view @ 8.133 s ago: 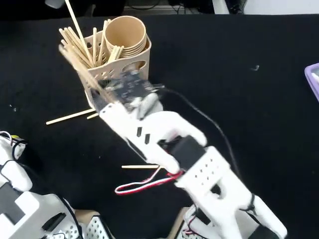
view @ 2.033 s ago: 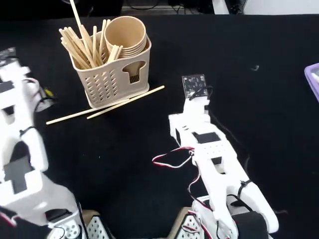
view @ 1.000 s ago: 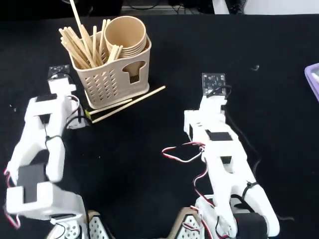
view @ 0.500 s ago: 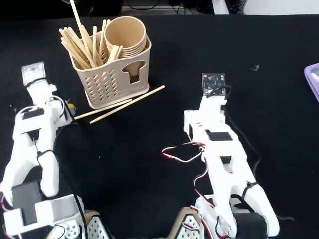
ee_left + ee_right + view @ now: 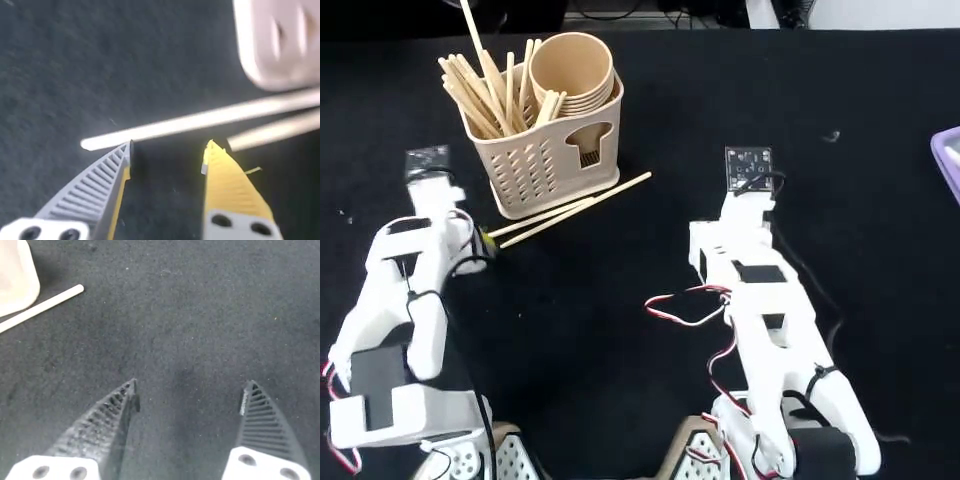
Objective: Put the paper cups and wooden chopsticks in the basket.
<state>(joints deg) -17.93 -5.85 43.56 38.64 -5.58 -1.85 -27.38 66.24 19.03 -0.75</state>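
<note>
A beige slotted basket (image 5: 555, 155) stands at the back left with a stack of paper cups (image 5: 572, 65) and several wooden chopsticks (image 5: 480, 95) upright in it. Two loose chopsticks lie on the black cloth in front of it, a shorter-looking one (image 5: 538, 218) and a longer one (image 5: 590, 204). My left gripper (image 5: 170, 147) is open just short of one chopstick (image 5: 200, 119), whose end is by the grey finger; the second chopstick's end is by the yellow finger, and the basket corner (image 5: 280, 45) lies beyond. My right gripper (image 5: 191, 387) is open over bare cloth, apart from a chopstick tip (image 5: 40, 305).
The left arm (image 5: 405, 270) lies along the table's left side and the right arm (image 5: 755, 290) along the middle. A purple container edge (image 5: 948, 160) shows at the far right. Black cloth (image 5: 840, 230) covers the table.
The left arm has swung right, back toward the loose chopsticks' ends near the basket. The right arm has kept still over the last second.
</note>
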